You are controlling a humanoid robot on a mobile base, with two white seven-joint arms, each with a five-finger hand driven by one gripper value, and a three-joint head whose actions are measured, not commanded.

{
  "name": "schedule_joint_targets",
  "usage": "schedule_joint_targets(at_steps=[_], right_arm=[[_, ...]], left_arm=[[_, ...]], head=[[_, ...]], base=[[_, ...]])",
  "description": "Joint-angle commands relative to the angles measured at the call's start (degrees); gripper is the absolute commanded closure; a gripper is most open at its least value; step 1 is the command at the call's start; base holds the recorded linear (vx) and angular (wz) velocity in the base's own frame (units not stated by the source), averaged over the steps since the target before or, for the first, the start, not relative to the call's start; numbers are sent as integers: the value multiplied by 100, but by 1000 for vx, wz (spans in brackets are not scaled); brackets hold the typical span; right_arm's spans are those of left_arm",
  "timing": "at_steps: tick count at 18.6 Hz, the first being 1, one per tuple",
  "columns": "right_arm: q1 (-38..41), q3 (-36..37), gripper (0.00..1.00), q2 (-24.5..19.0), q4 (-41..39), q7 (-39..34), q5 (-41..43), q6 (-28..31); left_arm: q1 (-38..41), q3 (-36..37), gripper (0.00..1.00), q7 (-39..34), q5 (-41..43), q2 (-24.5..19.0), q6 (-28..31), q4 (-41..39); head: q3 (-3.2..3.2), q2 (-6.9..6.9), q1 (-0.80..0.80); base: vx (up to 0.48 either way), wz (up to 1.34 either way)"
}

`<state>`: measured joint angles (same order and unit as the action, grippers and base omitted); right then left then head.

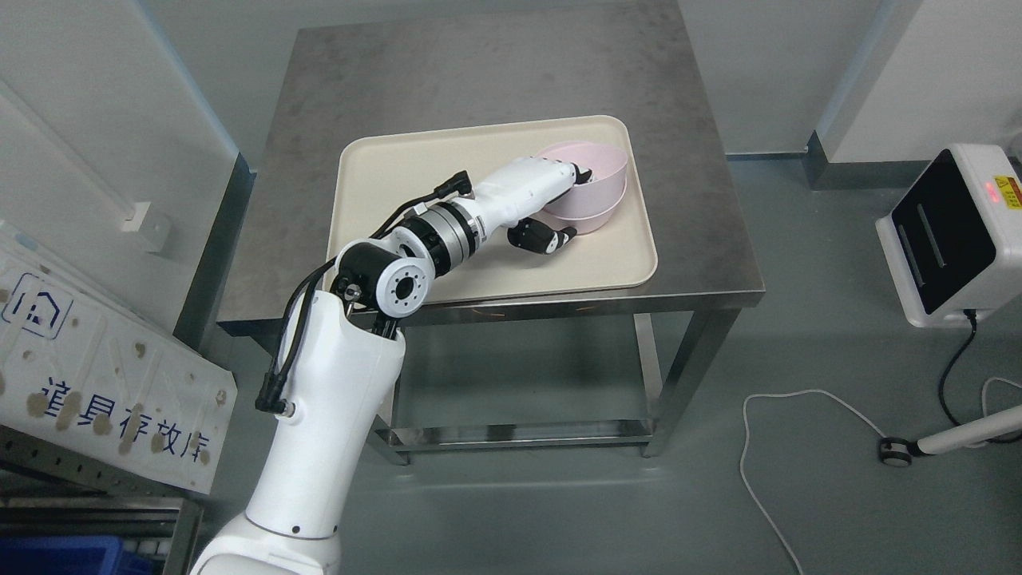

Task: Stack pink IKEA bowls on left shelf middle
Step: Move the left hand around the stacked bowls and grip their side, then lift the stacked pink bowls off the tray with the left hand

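Observation:
Two stacked pink bowls (595,188) sit tilted at the right end of a cream tray (383,184) on a steel table (479,72). My left arm reaches up from the lower left across the tray. Its hand (571,204) grips the near rim of the stack: upper fingers (581,173) hook over the rim into the bowl, and the thumb (547,238) curls beneath the outside wall. The bowls lean away from the hand. The hand hides the near left part of the bowls. The right arm does not show.
The table's front edge (559,299) lies just below the tray. A white panel with blue print (104,375) leans at the left over a metal rack. A white device (958,231) with a cable stands on the floor at the right.

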<state>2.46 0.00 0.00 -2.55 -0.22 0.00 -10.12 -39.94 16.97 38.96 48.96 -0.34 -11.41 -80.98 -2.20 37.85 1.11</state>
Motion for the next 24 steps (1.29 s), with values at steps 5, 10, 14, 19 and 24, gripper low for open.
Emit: schedule_joint_targets(at_steps=[5, 10, 14, 19, 24], right_arm=[[0, 62, 0, 100, 0, -4, -44, 1], [0, 62, 0, 100, 0, -4, -44, 1], [0, 62, 0, 100, 0, -4, -44, 1], [0, 62, 0, 100, 0, -4, -44, 1], [0, 62, 0, 100, 0, -4, -44, 1]], left_arm=[[-40, -580, 100, -28, 0, -66, -317, 206], [-40, -748, 100, -55, -62, -66, -370, 171], [-40, -1037, 100, -55, -387, -66, -660, 83], [-31, -1599, 100, 7, -730, -66, -1099, -146], [-14, -1978, 100, 86, -774, -66, -1477, -295]], head=[[0, 0, 0], [0, 0, 0], [0, 0, 0], [0, 0, 0], [0, 0, 0]], base=[[0, 0], [0, 0], [0, 0], [0, 0], [0, 0]])
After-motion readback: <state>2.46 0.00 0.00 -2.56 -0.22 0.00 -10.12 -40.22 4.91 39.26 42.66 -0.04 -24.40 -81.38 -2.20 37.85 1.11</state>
